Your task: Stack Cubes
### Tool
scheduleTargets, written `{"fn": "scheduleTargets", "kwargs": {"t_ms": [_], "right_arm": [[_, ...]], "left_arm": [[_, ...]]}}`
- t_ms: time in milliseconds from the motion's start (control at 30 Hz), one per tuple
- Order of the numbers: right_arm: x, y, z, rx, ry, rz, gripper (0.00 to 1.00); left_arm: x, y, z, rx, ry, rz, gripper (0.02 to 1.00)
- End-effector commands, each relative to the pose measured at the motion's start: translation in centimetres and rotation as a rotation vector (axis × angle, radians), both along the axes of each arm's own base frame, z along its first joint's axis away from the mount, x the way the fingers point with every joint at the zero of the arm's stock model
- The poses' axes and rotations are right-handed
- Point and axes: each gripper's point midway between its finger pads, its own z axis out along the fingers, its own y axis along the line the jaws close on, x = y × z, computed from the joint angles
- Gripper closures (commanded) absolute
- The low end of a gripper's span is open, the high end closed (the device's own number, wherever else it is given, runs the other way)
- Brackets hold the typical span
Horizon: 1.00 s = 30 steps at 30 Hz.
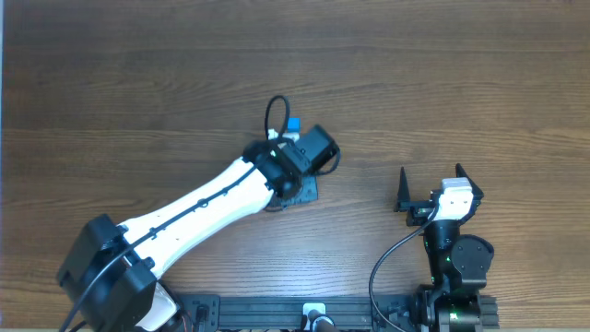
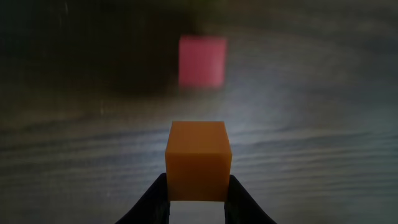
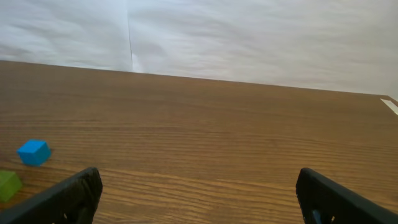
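Holding: left gripper [image 2: 199, 188] clamped on orange cube [image 2: 199, 160]; pink cube [image 2: 203, 60] lies beyond, apart. Right gripper [image 3: 199, 190] spread wide, empty; blue cube [image 3: 33, 152] and green cube [image 3: 7, 185] off to its side. Step, likely: carry. Next: centre orange over pink, lower squarely, release.

The left arm [image 1: 207, 207] reaches far and rightward toward the middle, jaws clamped on an orange cube [image 2: 199, 158]. The right arm [image 1: 452, 242] sits folded near its base, jaws spread wide.

Matt orange cube [image 2: 198, 158], wood-grain table [image 1: 442, 83]
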Motion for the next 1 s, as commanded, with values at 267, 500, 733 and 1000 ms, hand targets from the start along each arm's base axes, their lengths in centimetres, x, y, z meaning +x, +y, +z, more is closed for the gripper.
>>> {"fn": "scheduleTargets", "kwargs": {"t_ms": [267,500,733,1000], "right_arm": [[0.0,0.0,-0.1,0.002,-0.001,-0.004,0.009],[0.0,0.0,-0.1,0.002,-0.001,-0.004,0.007],[0.0,0.0,-0.1,0.002,-0.001,-0.004,0.009],[0.0,0.0,-0.1,0.002,-0.001,-0.004,0.007]], "left_arm": [[5.2,-0.7,1.8,-0.017,-0.061,-0.027,0.923],[4.9,-0.9,-0.2,0.009,0.005,-0.045,0.925],[4.2,-0.3,-0.4,0.036,0.034,-0.046,0.925],[4.2,-0.2,-0.5,0.037,0.035,-0.046,0.928]]}}
